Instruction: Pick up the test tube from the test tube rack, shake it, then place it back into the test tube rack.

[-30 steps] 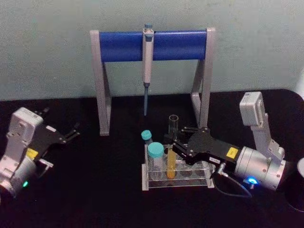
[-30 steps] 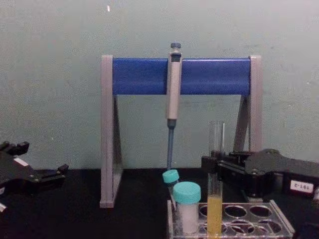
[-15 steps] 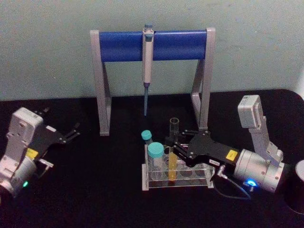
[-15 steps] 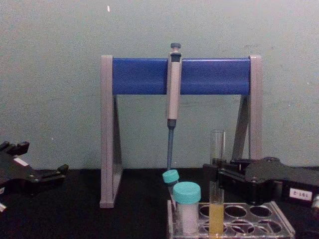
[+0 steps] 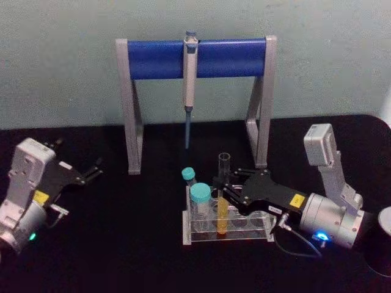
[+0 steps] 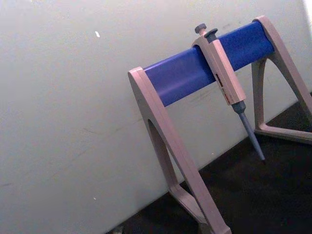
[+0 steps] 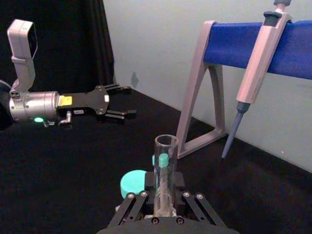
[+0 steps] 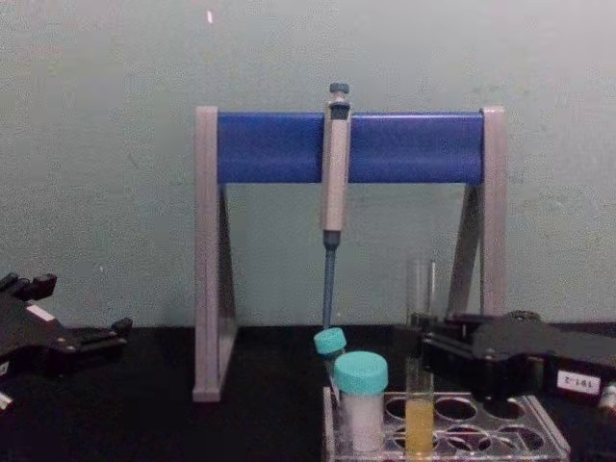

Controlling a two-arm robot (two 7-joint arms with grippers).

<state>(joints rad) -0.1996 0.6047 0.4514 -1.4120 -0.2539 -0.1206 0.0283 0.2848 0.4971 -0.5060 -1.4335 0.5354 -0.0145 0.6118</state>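
A grey-and-blue pipette stand (image 5: pixel 194 97) fills the upper centre, a grey pipette (image 5: pixel 189 85) hanging from its bar (tip down). Two teal-capped vials (image 5: pixel 200 194) stand lower centre.

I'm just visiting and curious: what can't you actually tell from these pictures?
- Chest view: the test tube rack base is cut off by the bottom edge.
- Right wrist view: the test tube bottom is hidden behind the right claw.
- Head view: the pipette markings are too small.

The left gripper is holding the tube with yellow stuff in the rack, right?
Not quite: the right gripper holds the tube, as the head view shows. The tube does stand in the rack with yellow liquid. The left gripper sits open, away to the side.
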